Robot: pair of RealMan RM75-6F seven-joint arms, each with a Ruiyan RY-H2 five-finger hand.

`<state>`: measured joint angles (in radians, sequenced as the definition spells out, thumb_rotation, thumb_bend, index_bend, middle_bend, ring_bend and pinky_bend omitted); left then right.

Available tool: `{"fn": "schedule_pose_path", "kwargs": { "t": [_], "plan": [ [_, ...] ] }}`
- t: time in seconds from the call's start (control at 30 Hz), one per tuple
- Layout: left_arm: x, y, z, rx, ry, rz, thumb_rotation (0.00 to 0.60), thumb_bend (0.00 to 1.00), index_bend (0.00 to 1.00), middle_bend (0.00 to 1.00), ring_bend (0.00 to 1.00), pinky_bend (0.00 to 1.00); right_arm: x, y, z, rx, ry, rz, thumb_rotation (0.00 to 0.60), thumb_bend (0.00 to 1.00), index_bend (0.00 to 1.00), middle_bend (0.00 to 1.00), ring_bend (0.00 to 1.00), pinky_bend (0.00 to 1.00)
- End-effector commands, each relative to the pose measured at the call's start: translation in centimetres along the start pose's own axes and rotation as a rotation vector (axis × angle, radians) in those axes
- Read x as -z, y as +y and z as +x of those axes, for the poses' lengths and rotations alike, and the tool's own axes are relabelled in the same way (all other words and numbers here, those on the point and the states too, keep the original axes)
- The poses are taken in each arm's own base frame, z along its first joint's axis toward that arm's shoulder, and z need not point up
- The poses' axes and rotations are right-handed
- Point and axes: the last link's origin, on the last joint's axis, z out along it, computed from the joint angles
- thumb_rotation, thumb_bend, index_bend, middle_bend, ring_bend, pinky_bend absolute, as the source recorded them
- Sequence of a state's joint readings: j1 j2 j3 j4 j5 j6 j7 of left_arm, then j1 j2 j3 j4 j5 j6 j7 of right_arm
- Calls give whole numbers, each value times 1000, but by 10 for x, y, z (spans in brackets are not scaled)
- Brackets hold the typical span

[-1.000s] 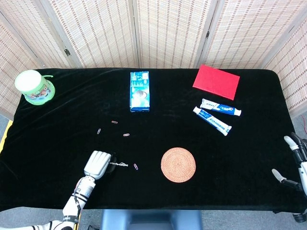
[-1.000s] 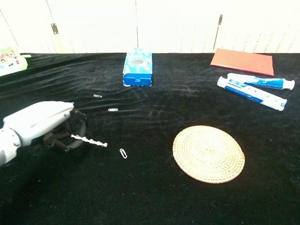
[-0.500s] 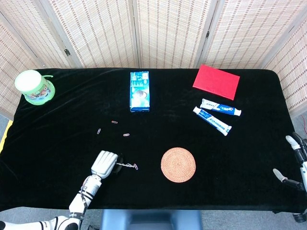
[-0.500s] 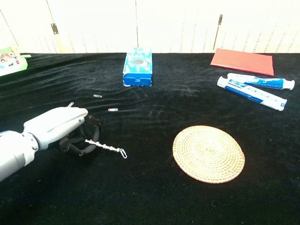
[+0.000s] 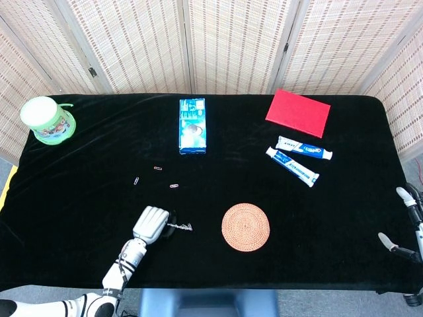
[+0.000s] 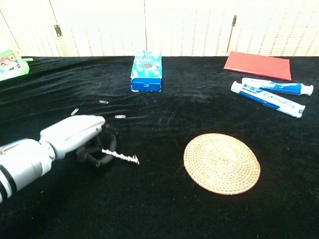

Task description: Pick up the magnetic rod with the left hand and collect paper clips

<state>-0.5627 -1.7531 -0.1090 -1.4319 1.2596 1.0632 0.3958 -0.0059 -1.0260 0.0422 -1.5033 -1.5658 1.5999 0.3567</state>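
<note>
My left hand [image 5: 151, 223] [image 6: 82, 136] grips the silver magnetic rod [image 5: 180, 227] [image 6: 120, 157] low over the black table, near its front edge. The rod points right, and a paper clip [image 6: 134, 160] clings to its tip. Three more paper clips lie loose behind the hand: one at the left [image 5: 136, 180] [image 6: 75, 111], one further back [image 5: 157, 168] [image 6: 103, 101], and one nearest the hand [image 5: 174, 185] [image 6: 120, 116]. My right hand [image 5: 406, 221] shows only at the right edge of the head view, off the table, fingers apart and holding nothing.
A round woven coaster [image 5: 245, 226] [image 6: 222, 162] lies right of the rod tip. A blue box [image 5: 192, 125] [image 6: 146, 72] sits at the back centre, two toothpaste tubes [image 5: 297, 158] and a red book [image 5: 298, 112] at the back right, a green tub [image 5: 46, 119] at the far left.
My left hand has slid right with the rod. The rod tip reached the paper clip that lay in front, and the clip now clings to it.
</note>
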Motion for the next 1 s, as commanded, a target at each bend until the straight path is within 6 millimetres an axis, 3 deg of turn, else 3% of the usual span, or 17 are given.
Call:
{"fn": "schedule_pose_path", "kwargs": {
  "t": [0.03,0.33,0.77,1.0],
  "plan": [
    [-7,-14,13,-24,43,28,600,666,785,1000,1000,1000,1,1,1,1,4,-4,600,239,0,0,0,0],
    [-29,-64,43,-37,124,136,600,670,791,1000,1000,1000,3,5,-1,21,11,-42,600,238,0,0,0,0],
    [-54,-124,50,-9,128,290,600,673,795,1000,1000,1000,1,7,-4,29,1,-68,600,238,0,0,0,0],
    [-55,-142,48,-2,119,325,600,673,795,1000,1000,1000,-3,7,-6,32,-11,-75,600,238,0,0,0,0]
  ]
}}
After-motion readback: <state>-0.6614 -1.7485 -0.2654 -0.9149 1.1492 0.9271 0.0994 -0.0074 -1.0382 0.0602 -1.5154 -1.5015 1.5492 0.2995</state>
